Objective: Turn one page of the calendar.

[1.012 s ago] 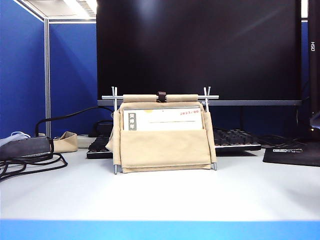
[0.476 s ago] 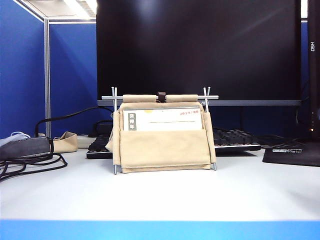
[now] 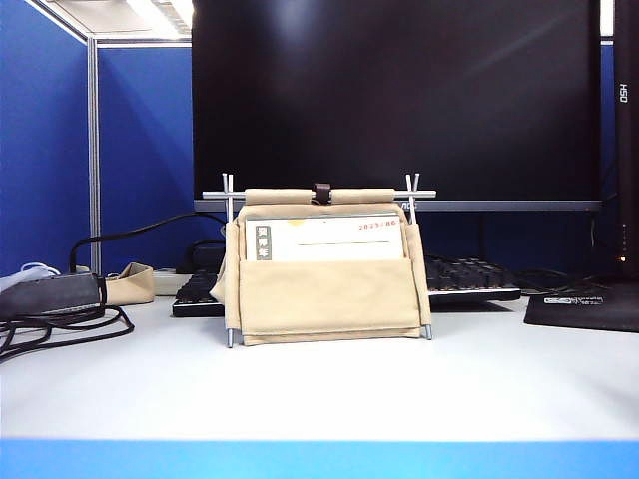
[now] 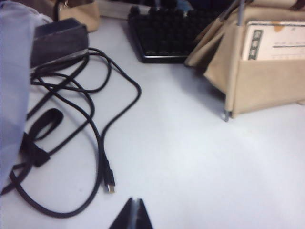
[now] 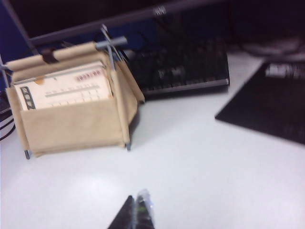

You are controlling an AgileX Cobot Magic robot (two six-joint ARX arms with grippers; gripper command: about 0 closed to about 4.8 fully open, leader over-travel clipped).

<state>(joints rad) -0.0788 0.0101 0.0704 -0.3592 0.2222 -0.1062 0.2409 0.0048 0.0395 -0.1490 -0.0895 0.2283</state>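
The calendar [image 3: 327, 294] stands upright mid-table before the monitor: a beige canvas pouch on a thin silver rod frame [image 3: 270, 195] with a brown strap [image 3: 321, 192]. Its front white sheet [image 3: 329, 239] has a dark vertical label strip and small red print that looks like "2023/06". The page is hidden. The calendar also shows in the left wrist view [image 4: 267, 81] and the right wrist view [image 5: 71, 124]. My left gripper [image 4: 135, 210] is shut and empty over bare table, well short of the calendar. My right gripper [image 5: 137, 207] is likewise shut and empty. Neither shows in the exterior view.
A large black monitor [image 3: 399, 100] fills the back. A black keyboard [image 3: 469, 279] lies behind the calendar, a black mat [image 3: 584, 304] at the right. Black cables [image 4: 90, 129] with a USB plug [image 4: 109, 183] and a dark adapter [image 4: 59, 40] lie at the left.
A dark shape at the exterior view's right edge one second ago has gone out of sight. The calendar has not moved.
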